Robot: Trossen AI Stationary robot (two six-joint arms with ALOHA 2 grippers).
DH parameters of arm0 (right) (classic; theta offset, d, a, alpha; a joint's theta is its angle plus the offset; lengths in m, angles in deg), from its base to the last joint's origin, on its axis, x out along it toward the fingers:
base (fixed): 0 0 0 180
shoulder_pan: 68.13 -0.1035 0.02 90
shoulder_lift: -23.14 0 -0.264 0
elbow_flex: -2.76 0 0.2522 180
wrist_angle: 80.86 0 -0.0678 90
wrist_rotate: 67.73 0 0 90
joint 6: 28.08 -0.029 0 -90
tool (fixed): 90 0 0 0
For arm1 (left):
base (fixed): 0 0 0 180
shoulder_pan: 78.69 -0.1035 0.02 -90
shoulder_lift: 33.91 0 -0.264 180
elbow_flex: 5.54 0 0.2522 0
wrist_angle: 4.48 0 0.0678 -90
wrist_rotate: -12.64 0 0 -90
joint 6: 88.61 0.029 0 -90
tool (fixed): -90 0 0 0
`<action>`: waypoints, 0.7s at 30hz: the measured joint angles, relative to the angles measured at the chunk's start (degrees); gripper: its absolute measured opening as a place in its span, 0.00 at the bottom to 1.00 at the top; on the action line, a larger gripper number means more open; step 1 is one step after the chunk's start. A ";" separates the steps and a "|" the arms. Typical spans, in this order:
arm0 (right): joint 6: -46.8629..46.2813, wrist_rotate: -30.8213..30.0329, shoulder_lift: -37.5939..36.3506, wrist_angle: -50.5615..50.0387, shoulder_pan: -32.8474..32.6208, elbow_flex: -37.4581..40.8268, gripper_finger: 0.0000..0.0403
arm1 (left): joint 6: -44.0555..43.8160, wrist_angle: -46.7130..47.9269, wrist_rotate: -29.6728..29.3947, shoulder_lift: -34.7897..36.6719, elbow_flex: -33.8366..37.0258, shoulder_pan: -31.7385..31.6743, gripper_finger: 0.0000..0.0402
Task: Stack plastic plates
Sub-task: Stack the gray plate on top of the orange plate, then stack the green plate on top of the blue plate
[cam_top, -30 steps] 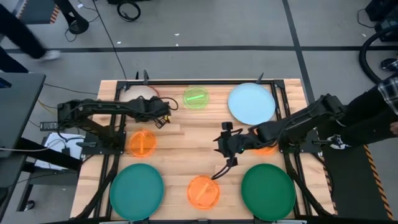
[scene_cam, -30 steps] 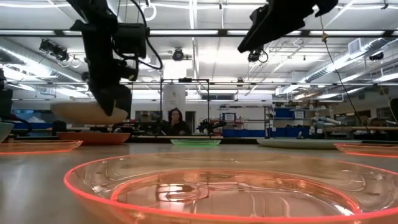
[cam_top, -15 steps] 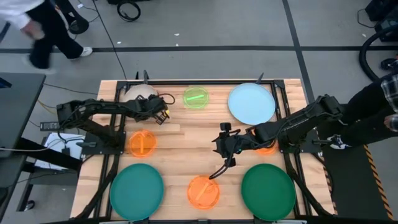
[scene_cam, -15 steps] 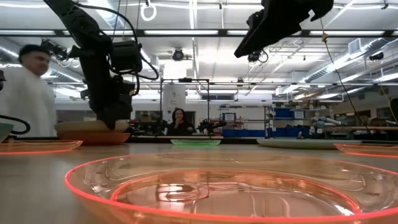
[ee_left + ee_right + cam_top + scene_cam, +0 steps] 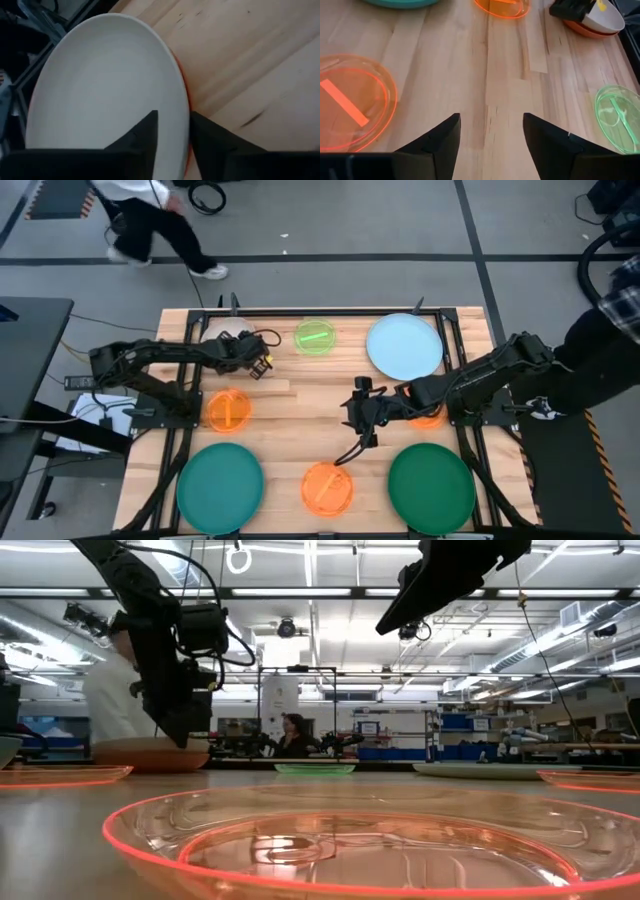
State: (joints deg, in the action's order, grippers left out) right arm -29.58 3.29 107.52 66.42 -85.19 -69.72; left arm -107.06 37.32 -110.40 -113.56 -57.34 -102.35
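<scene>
My left gripper (image 5: 262, 365) is at the table's far left, letting go of the beige plate (image 5: 100, 95). That plate lies in the red-orange plate (image 5: 186, 102), whose edge shows beneath it; both also show in the right wrist view (image 5: 606, 21). My right gripper (image 5: 358, 420) hangs open and empty above the middle of the table, its fingers wide apart (image 5: 490, 145). A small translucent orange plate (image 5: 327, 487) lies near the front edge, below and in front of it. My left gripper is opening at the beige plate's rim (image 5: 176, 125) on the side toward the table's middle, one finger (image 5: 142, 137) over the plate's inside and one (image 5: 212, 142) outside. The fingers slant down from the table's left. The plate rests in the red-orange plate (image 5: 150, 755).
A neon-green plate (image 5: 316, 338) and a light-blue plate (image 5: 404, 346) lie at the far edge. Two more orange plates (image 5: 229, 410) (image 5: 428, 418), a teal plate (image 5: 220, 485) and a dark green plate (image 5: 431, 485) lie nearer. A person (image 5: 150, 220) walks beyond the far edge.
My left gripper has gone down and toward the table's far left corner with the beige plate. The plate was lifted clear a second ago and now lies in the red-orange plate. My right gripper has kept almost still.
</scene>
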 joint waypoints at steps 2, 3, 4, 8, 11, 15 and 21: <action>-0.17 0.00 0.00 0.02 0.00 0.00 0.56 | 0.07 3.48 0.52 1.19 -2.53 0.91 0.37; -0.50 -0.01 0.00 0.00 0.00 0.00 0.56 | 0.05 6.20 0.99 2.34 -3.94 1.72 0.40; -1.08 -0.03 0.00 -0.02 0.00 0.00 0.57 | -0.05 8.73 1.86 3.36 -5.56 2.78 0.41; -2.78 -0.46 0.00 -0.24 0.02 0.00 0.56 | -1.27 14.58 8.02 7.30 -10.91 9.35 0.45; -2.92 -0.64 0.00 -0.51 -0.05 0.00 0.55 | -2.80 14.92 11.56 9.59 -13.62 16.65 0.45; -5.47 -0.88 0.00 -0.38 -0.97 0.00 0.55 | -8.08 14.77 12.40 10.77 -16.59 28.51 0.44; -11.82 -1.97 0.00 -0.02 -5.97 0.00 0.55 | -19.86 10.72 12.32 8.94 -19.43 47.39 0.44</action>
State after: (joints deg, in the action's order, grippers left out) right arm -41.40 1.32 107.52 66.40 -91.17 -69.72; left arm -126.91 48.03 -98.07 -104.62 -76.77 -54.96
